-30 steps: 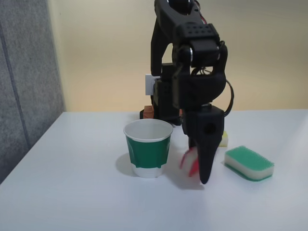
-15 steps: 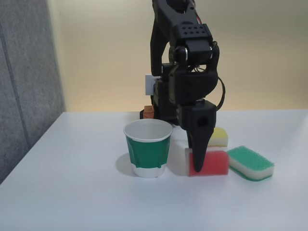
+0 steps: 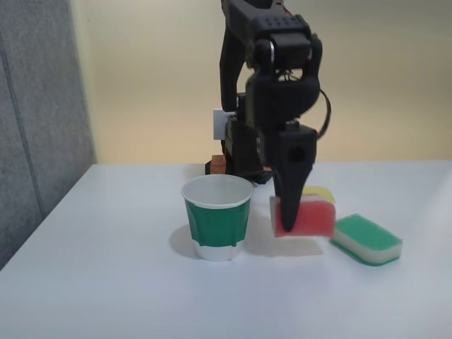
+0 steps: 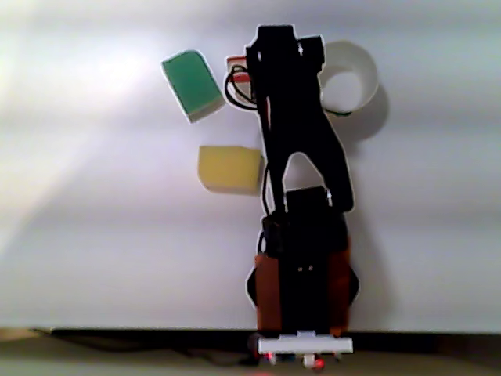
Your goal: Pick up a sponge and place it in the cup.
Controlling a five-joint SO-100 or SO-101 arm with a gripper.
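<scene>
Red-topped foam, the sponge (image 3: 305,217) looks light and squashy. The gripper (image 3: 288,224) is closed on its left end, holding it clear of the table (image 3: 106,282). A grip nearer mid-body would probably steady it for the cup (image 3: 217,217).

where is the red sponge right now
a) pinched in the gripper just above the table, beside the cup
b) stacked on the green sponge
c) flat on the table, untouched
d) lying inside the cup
a: in the fixed view the gripper is shut on the red sponge, whose underside is clear of the table, to the right of the cup and apart from the green sponge.
</scene>
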